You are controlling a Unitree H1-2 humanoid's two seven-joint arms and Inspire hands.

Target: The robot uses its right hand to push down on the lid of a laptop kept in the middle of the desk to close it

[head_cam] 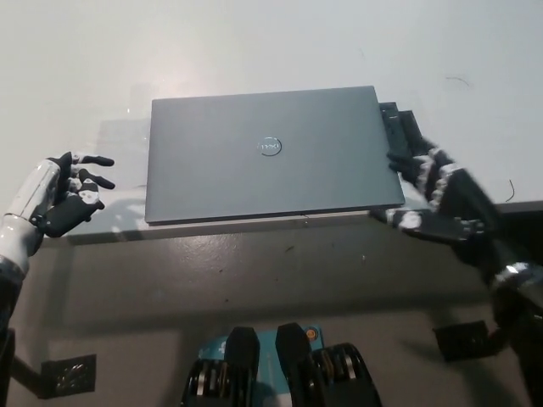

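Your right hand (437, 197) sits at the laptop's (267, 153) right edge, near its front right corner, palm turned inward and fingers spread, holding nothing. You can see the fingertips (399, 161) reaching to the lid's (212, 161) right border, while the thumb points left just below the front corner; motion blur keeps you from telling whether they actually touch. The black forearm runs off toward the lower right.

Your left hand (68, 193) rests to the left of the laptop, well apart from it, over the desk's (254, 51) front edge, fingers loosely curled and apart, empty.

You have the laptop lying flat and closed in the middle of the desk, its front edge running close along the desk's front edge. A small dark block (405, 127) lies just beside its right rear corner, partly behind your fingers. You have wide bare desk beyond the laptop and to both sides; toward you the desk ends just past the lid, with floor (254, 280) below.

A round silver logo (270, 146) sits at the lid's centre; its lettering is too small for you to read. A thin dark mark (458, 80) shows on the desk at far right.
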